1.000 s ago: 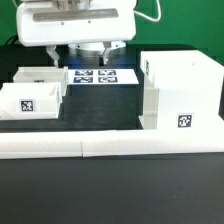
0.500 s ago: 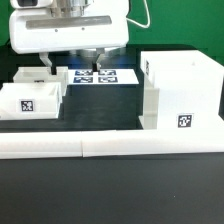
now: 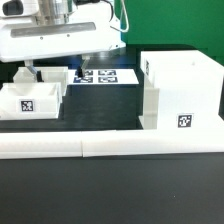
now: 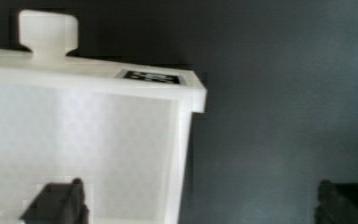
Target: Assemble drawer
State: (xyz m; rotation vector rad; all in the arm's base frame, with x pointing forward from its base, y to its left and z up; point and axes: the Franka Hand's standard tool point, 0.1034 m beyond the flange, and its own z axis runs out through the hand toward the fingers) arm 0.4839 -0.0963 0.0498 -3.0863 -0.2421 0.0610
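Note:
The large white drawer housing [image 3: 180,90] stands on the exterior view's right, with a tag on its front. Two small white trays sit on the left: the front one [image 3: 30,100] shows a tag, and the back one [image 3: 50,76] lies just behind it. My gripper [image 3: 52,70] hangs open and empty above the back tray. In the wrist view a tray [image 4: 87,130] with its front knob [image 4: 51,35] fills one side. One dark fingertip [image 4: 55,203] is over that tray and the other [image 4: 350,200] is over the dark table. The gripper [image 4: 202,205] holds nothing.
The marker board [image 3: 108,75] lies flat between the trays and the housing. A long white straight bar [image 3: 110,148] runs along the front of the parts. The table top is black.
My gripper has moved to the exterior view's left, from above the marker board to above the back tray. It has stayed open. The parts have not moved.

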